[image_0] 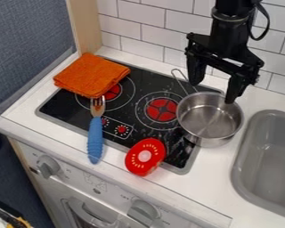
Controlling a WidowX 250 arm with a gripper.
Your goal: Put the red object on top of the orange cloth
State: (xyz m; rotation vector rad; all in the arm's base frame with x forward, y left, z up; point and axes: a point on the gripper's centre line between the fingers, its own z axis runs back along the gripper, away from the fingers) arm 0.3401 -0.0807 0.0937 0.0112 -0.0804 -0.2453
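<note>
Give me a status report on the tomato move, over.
Pincer open, empty, at the saucepan. Cut toy tomato at the cooktop's front edge, off the orange cloth. Blue-handled fork lies between them.

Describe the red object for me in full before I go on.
The red object looks like a toy tomato half, probably plastic: a glossy oval face with a pale round centre ringed by small yellowish seed marks. That face is turned up toward the camera. It lies across the front edge of the stove, partly over the white counter, between fork and pot, touching neither. The gripper is clear of it.
</note>
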